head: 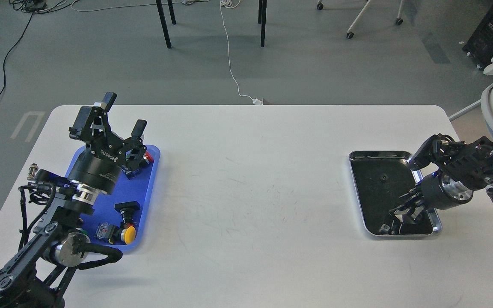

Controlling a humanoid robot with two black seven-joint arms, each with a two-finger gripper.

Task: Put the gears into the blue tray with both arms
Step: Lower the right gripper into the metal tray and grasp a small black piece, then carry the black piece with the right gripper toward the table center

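Lab: floor cables (pixel 233 64), white worktable (pixel 250 192)

Black jointed arms (pixel 37 252), silver wrist rings, white-lettered left tool (pixel 120 117).

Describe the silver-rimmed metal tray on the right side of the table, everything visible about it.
The metal tray is a shallow rectangle with rounded corners, a shiny silver rim and a dark black floor. It lies flat on the white table, near its right edge. One small dark gear lies on its floor. The right gripper reaches down into its near right corner; whether it touches is unclear.
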